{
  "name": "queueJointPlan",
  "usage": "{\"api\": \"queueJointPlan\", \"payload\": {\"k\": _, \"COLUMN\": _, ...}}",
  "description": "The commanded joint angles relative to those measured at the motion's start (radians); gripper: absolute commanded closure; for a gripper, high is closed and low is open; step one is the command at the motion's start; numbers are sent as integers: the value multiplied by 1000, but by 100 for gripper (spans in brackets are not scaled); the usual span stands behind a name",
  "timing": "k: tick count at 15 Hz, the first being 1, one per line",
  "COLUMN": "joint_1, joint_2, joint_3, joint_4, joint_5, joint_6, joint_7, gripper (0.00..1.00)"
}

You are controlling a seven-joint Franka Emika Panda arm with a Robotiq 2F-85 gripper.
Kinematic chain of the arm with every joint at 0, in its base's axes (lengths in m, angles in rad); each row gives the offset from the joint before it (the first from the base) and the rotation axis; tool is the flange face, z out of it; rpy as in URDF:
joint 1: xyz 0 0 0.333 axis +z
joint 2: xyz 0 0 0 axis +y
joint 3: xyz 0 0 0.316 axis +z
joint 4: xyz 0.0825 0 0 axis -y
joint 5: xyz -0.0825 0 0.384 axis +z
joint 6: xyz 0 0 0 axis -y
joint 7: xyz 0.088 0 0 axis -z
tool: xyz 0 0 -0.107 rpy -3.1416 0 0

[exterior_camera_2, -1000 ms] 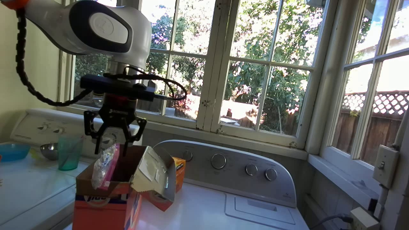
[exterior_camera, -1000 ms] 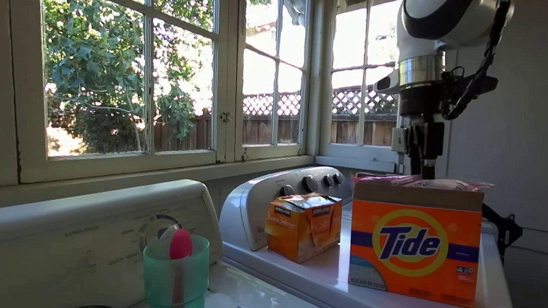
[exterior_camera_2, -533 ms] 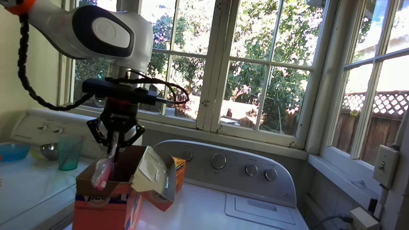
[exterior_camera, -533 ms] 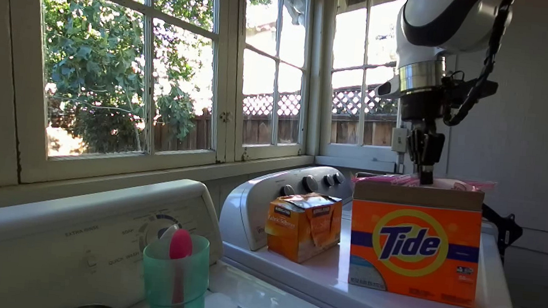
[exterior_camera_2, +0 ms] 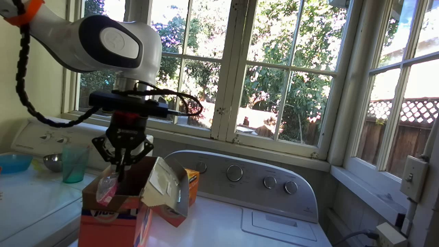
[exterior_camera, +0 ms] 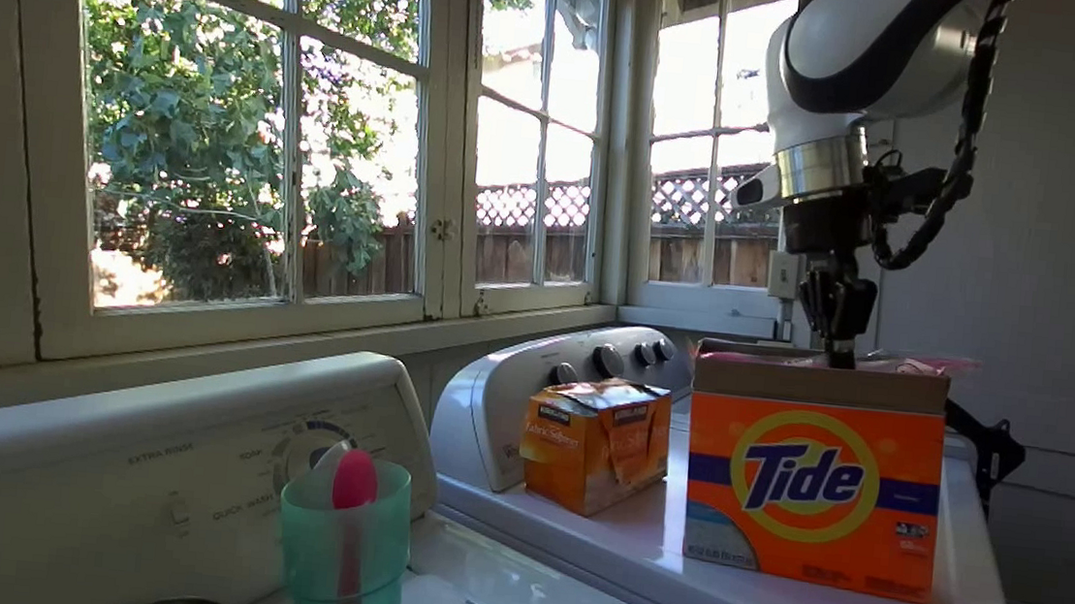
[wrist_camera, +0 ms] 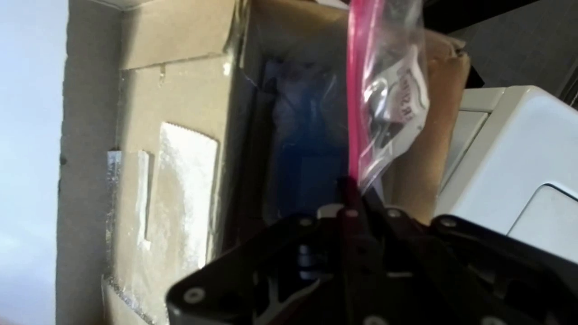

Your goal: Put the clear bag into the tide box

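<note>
The tide box [exterior_camera: 813,492] stands upright on the white machine, its top open and its lid [exterior_camera_2: 166,187] folded back. The clear bag [exterior_camera_2: 107,188] is mostly down inside, with its pink seal strip and some plastic showing at the rim. In the wrist view the bag [wrist_camera: 393,99] leans along the box wall [wrist_camera: 429,149], and blue and whitish contents lie dimly below. My gripper [exterior_camera_2: 120,171] points down into the opening, its tips at rim height. Its jaws are together, and the pink strip runs in between the fingertips in the wrist view.
A smaller orange box [exterior_camera: 598,448] sits beside the tide box, near the machine's control panel [exterior_camera_2: 240,181]. On the neighbouring machine stand a green cup [exterior_camera_2: 73,168] with a pink spoon, a metal bowl [exterior_camera_2: 53,163] and a blue bowl [exterior_camera_2: 15,164].
My gripper has come down to the box opening and its jaws have gone from open to shut on the bag's seal strip. The bag's top has sunk and crumpled; the tide box stays put.
</note>
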Motion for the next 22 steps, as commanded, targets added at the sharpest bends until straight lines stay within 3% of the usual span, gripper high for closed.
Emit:
{"api": "queueJointPlan", "payload": {"k": 1, "joint_1": 6, "joint_2": 22, "joint_3": 4, "joint_4": -36, "joint_5": -46, "joint_6": 35, "joint_7": 24, "gripper": 99}}
{"api": "queueJointPlan", "payload": {"k": 6, "joint_1": -1, "joint_2": 90, "joint_3": 10, "joint_4": -39, "joint_5": -59, "joint_6": 102, "joint_7": 1, "gripper": 99}}
{"api": "queueJointPlan", "payload": {"k": 11, "joint_1": 1, "joint_2": 95, "joint_3": 16, "joint_4": -20, "joint_5": -85, "joint_6": 93, "joint_7": -10, "gripper": 99}}
{"api": "queueJointPlan", "payload": {"k": 12, "joint_1": 5, "joint_2": 84, "joint_3": 19, "joint_4": -14, "joint_5": -92, "joint_6": 87, "joint_7": -12, "gripper": 72}}
{"api": "queueJointPlan", "payload": {"k": 14, "joint_1": 12, "joint_2": 59, "joint_3": 31, "joint_4": -9, "joint_5": -94, "joint_6": 90, "joint_7": -28, "gripper": 65}}
{"api": "queueJointPlan", "payload": {"k": 22, "joint_1": 61, "joint_2": -79, "joint_3": 51, "joint_4": 3, "joint_5": -182, "joint_6": 105, "joint_7": -11, "gripper": 5}}
